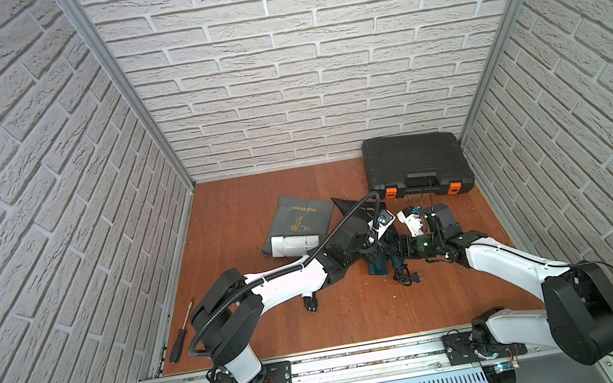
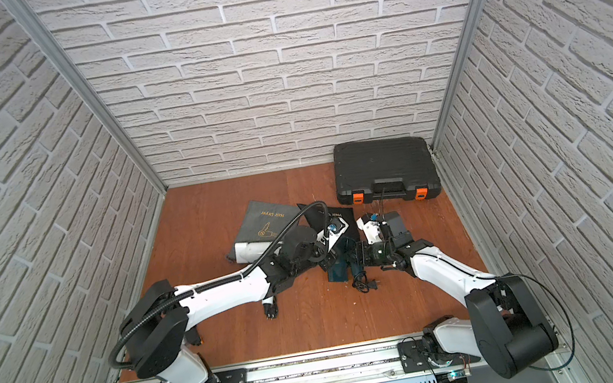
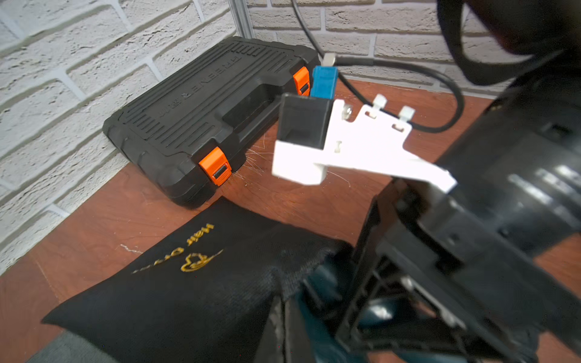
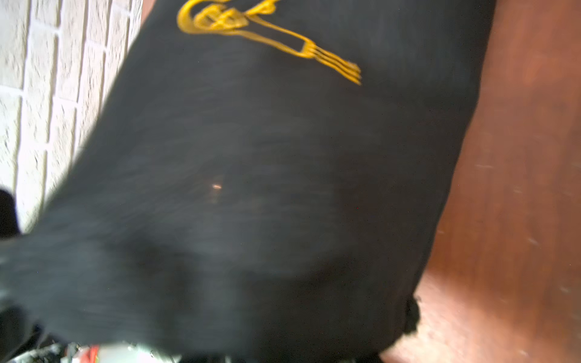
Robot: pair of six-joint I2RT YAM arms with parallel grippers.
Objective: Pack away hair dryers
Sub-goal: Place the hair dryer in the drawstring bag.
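Nearest the robot's base, a screwdriver (image 1: 181, 336) lies on the table (image 1: 278, 332) by the side wall, well out to the left of the left gripper (image 1: 370, 248). A loose black cord (image 1: 406, 275) with its plug lies just beside the right gripper (image 1: 398, 248), on its near side.

The two grippers meet mid-table, almost touching. The left gripper is fully closed. In the left wrist view its fingers (image 3: 278, 330) pinch the raised rim of the black bag (image 3: 195, 298). The right gripper's jaws stand part-way apart, clamped on the teal dryer (image 1: 376, 267). This dryer lies between the two grippers, with its near end toward the robot and its far part at the bag's mouth. How far in it reaches cannot be told. In the right wrist view the blurred black bag fills nearly everything and the fingers are hidden.

The black bag spreads away beyond the left gripper, gold print facing up. Left of that gripper and a little farther off, the white dryer (image 1: 294, 244) lies on its side. Its barrel shows at the near edge of the grey bag (image 1: 302, 216), which lies flat behind it. Whether this dryer is partly inside is unclear.

Farthest off, beyond the right gripper, the case (image 1: 414, 166) sits against the back wall with its lid down and two orange latches facing the grippers.
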